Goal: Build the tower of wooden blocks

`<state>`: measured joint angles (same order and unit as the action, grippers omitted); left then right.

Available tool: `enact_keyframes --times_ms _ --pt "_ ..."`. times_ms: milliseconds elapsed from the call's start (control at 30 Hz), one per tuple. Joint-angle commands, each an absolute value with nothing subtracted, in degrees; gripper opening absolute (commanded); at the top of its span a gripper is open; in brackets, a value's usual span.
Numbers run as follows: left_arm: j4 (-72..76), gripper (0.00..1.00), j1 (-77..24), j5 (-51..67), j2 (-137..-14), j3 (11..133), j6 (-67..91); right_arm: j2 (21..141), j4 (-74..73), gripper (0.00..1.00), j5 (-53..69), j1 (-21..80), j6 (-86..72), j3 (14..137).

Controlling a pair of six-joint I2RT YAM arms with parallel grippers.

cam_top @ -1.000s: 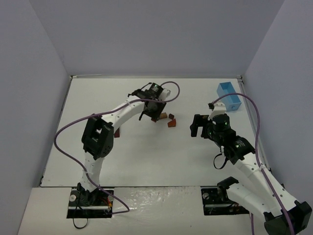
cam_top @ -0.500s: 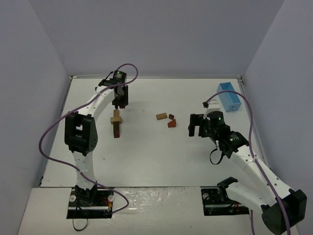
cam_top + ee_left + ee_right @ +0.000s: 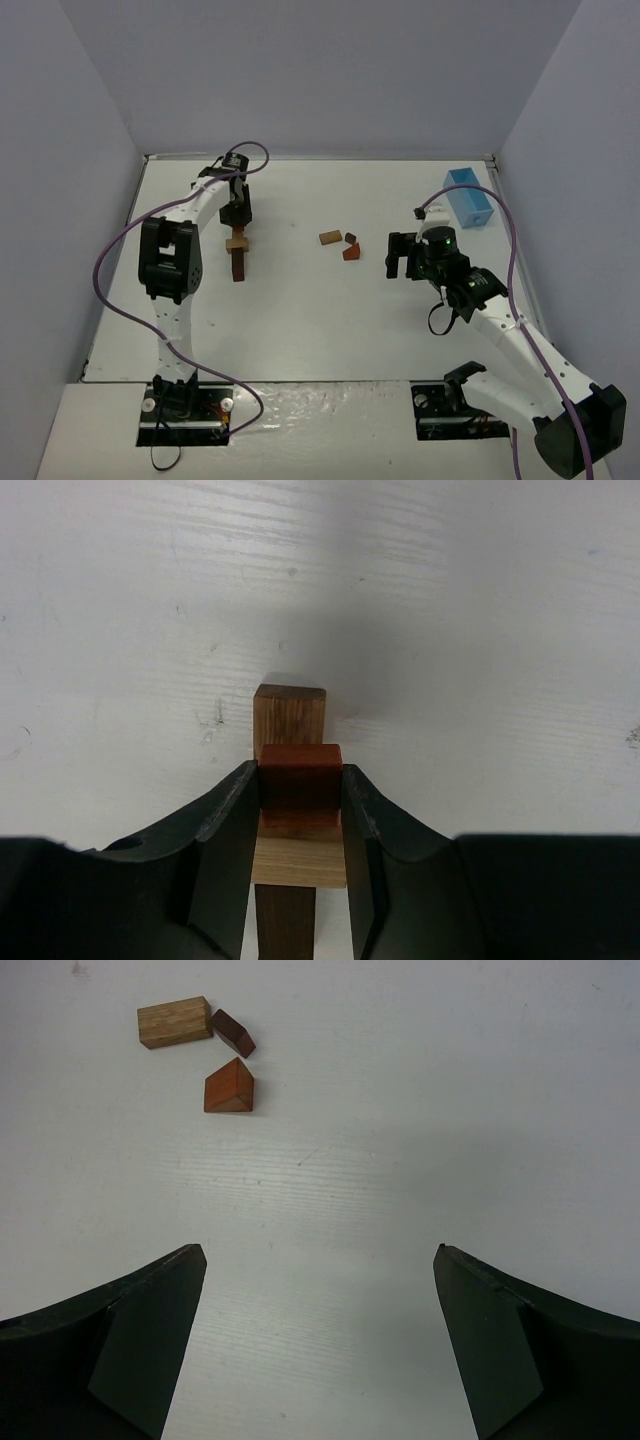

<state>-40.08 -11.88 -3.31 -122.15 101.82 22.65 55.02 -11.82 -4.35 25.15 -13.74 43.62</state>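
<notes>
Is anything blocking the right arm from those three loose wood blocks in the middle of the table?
Nothing visible does. The right end effector is open, and only bare table lies between it and the tan block, the dark brown block and the reddish-brown wedge.

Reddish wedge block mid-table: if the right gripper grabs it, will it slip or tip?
The wedge looks solid wood, probably stiff and light. Its sloped faces could squirt from a pinch; the flat triangular ends seem safer. Resting on a broad face, it should slide rather than tip.
</notes>
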Motion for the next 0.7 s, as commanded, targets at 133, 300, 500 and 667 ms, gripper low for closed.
enact_keyframes --times_ms 133,300,500,667 --pt "-37.8 0.05 -10.6 -2.9 -120.1 103.2 23.6 54.9 -9.6 0.95 -6.8 25.0 -13.5 45.7" --pt "-36.9 0.05 -10.4 -2.0 -120.0 101.9 23.3 54.9 -9.6 0.95 -6.4 25.0 -13.6 45.5" --pt "-36.1 0.05 -10.0 -1.9 -119.4 100.6 22.9 54.9 -9.6 0.95 -6.1 25.0 -13.4 45.7" --pt "-35.5 0.05 -9.9 -1.8 -118.5 98.7 22.4 54.9 -9.6 0.95 -5.9 25.0 -13.4 45.7"
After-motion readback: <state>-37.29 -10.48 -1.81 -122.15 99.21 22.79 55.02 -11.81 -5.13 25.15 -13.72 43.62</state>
